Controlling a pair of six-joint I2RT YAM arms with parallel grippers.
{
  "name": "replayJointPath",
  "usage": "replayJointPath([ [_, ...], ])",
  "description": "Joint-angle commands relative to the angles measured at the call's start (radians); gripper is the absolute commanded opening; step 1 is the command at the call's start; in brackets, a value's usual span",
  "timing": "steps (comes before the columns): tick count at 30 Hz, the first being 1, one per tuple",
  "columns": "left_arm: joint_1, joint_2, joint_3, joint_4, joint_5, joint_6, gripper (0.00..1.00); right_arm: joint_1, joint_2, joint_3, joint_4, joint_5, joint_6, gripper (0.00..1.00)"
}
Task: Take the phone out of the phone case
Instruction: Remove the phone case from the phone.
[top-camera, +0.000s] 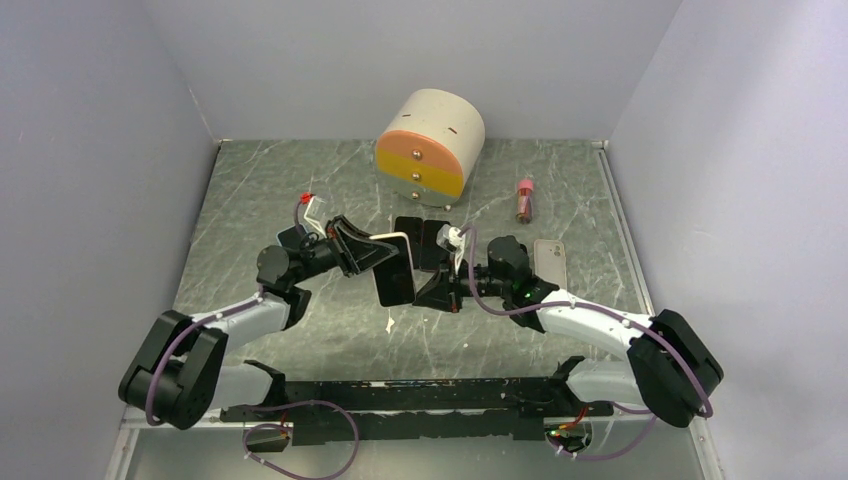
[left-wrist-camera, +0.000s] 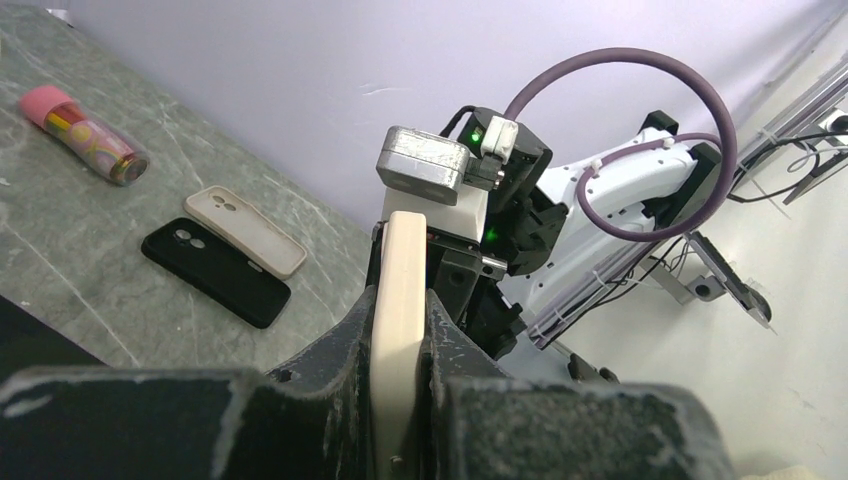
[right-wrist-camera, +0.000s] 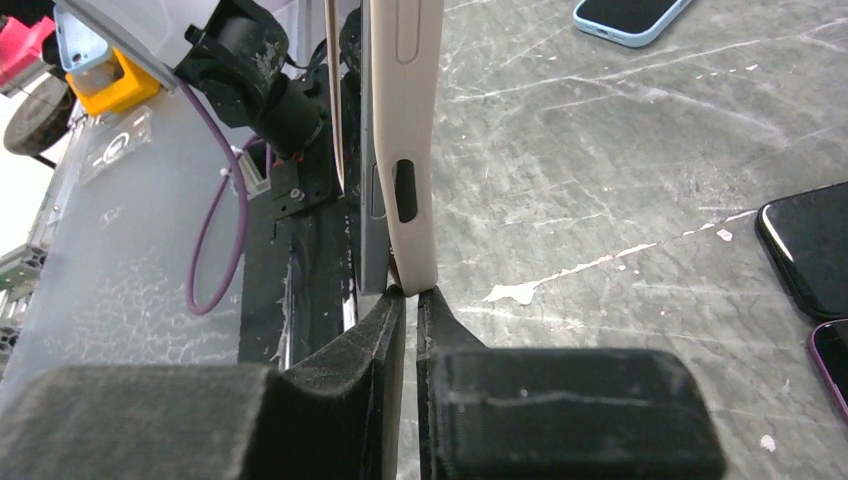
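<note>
**A:** While both arms are up off the surface, how do their fingers stand?

**B:** The left gripper (left-wrist-camera: 400, 318) is clamped across the edge of the beige phone case (left-wrist-camera: 400, 255). The right gripper (right-wrist-camera: 412, 296) has its fingers almost together, pinching the case's near end.

**A:** And the phone?

**B:** The phone (top-camera: 395, 283) is held in the air between the two arms. It shows as a dark face against the case, but I can't tell how deep it sits.

**A:** What's around them?

**B:** A grey-green marbled table (top-camera: 330, 338) with a plain pale wall (top-camera: 100, 150) on three sides. A black case (left-wrist-camera: 215, 272) and a cream case (left-wrist-camera: 245, 232) lie just beside each other. There is a pink tube (left-wrist-camera: 85, 135) farther off and a round drawer box (top-camera: 430, 145) at the back.

**A:** Which way does the held case run?

**B:** It is turned on edge, with its long axis running from one gripper toward the other.
</note>
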Motion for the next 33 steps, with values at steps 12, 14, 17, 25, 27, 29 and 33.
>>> replayJointPath([
  [12, -0.115, 0.073, -0.013, -0.041, 0.145, -0.063, 0.03, -0.047, -0.045, 0.101, 0.544, 0.115, 0.107, 0.14],
  [14, -0.123, 0.064, -0.010, -0.067, 0.145, -0.047, 0.03, -0.049, -0.043, 0.103, 0.551, 0.138, 0.109, 0.16],
  [17, -0.135, 0.060, -0.004, -0.087, 0.145, -0.032, 0.03, -0.053, -0.029, 0.108, 0.585, 0.148, 0.127, 0.18],
  [25, -0.145, 0.084, -0.003, -0.091, 0.155, -0.021, 0.03, -0.069, -0.019, 0.128, 0.664, 0.104, 0.162, 0.27],
  [27, -0.144, 0.085, -0.008, -0.099, 0.149, -0.010, 0.03, -0.073, -0.020, 0.135, 0.666, 0.085, 0.166, 0.28],
  [29, -0.145, 0.082, -0.007, -0.125, 0.145, 0.011, 0.02, -0.073, -0.019, 0.140, 0.664, 0.067, 0.170, 0.28],
  [33, -0.145, 0.068, 0.011, -0.211, 0.146, 0.068, 0.03, -0.075, -0.008, 0.136, 0.702, 0.036, 0.197, 0.28],
])
